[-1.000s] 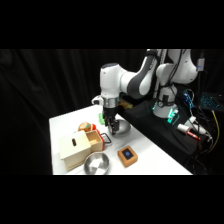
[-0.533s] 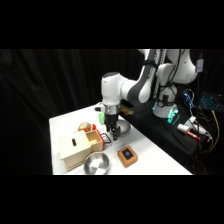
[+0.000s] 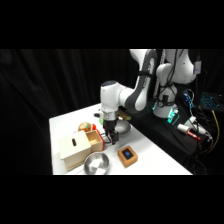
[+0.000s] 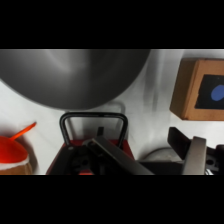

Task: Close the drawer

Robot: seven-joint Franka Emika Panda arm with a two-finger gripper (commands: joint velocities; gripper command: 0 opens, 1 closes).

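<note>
Presently found low at the drawer front: gripper (image 3: 109, 136), hung from the white arm (image 3: 135, 95) over the white table (image 3: 150, 155). Fingers are open; wrist view shows both set wide apart, dark tips in view.

Task status, judged: not complete. Drawer (image 3: 95, 140) seen pulled out of the pale wooden box (image 3: 72, 148), reddish-orange front facing the gripper. Dark wire loop handle (image 4: 93, 122) stands just ahead of the linkage in the wrist view, red front directly below it. Contact between gripper and drawer front likely but not confirmed. Remaining: push the front back until flush with the box.

Containers checked:
- Drawer interior: visible in the side view; looks empty.
- Wooden box: slot visible on its top face, nothing seen inside.
- Metal bowl (image 3: 97, 163): sits just in front of the box, appears empty. Another round item, behind the gripper, fills the upper part of the wrist view as a grey disc.

Other items noted: small orange-brown block with blue top (image 3: 128, 155) beside the bowl, clear of the drawer; orange rounded object (image 3: 84, 128) behind the box, identity unclear.
</note>
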